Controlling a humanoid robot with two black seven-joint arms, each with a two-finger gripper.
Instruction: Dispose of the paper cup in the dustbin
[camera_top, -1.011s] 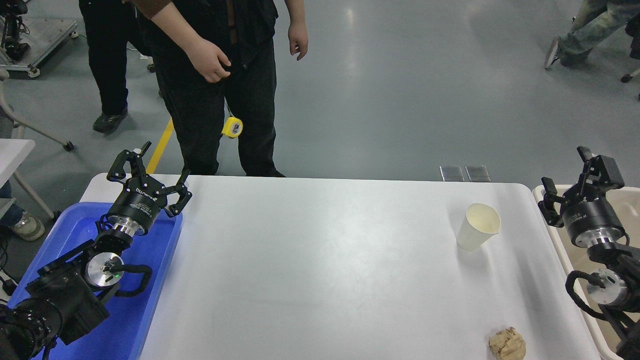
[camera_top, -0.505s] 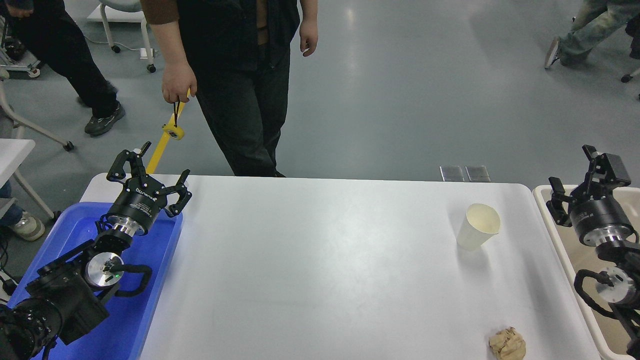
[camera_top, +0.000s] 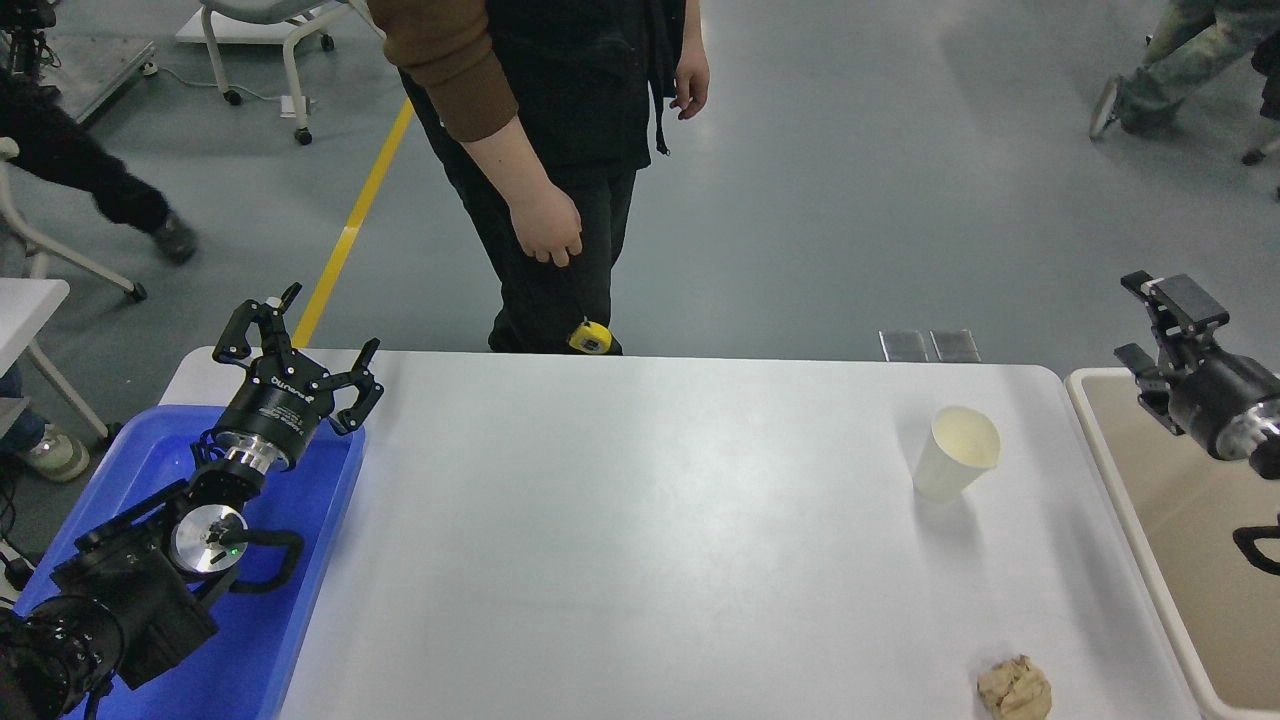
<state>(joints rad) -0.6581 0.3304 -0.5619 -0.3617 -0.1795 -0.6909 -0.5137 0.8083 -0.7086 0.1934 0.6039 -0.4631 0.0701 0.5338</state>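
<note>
Having lifted rightward over dustbin (camera_top: 1150, 500), right end effector (camera_top: 1150, 320) apart, paper cup (camera_top: 957, 453) untouched.

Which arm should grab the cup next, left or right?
Right. The right gripper hovers over the dustbin, which sits just right of the cup. The left gripper is parked over the blue tray at the table's far left.

Surface (camera_top: 640, 540): white, rounded far corners.
Blue tray (camera_top: 300, 560): shallow, at the surface's left edge.
Crumpled tan paper ball (camera_top: 1014, 687): near front right corner of the surface.
Person (camera_top: 560, 120): stands at far side, brown sleeve, yellow tape measure (camera_top: 590, 338) dangling from one hand.
</note>
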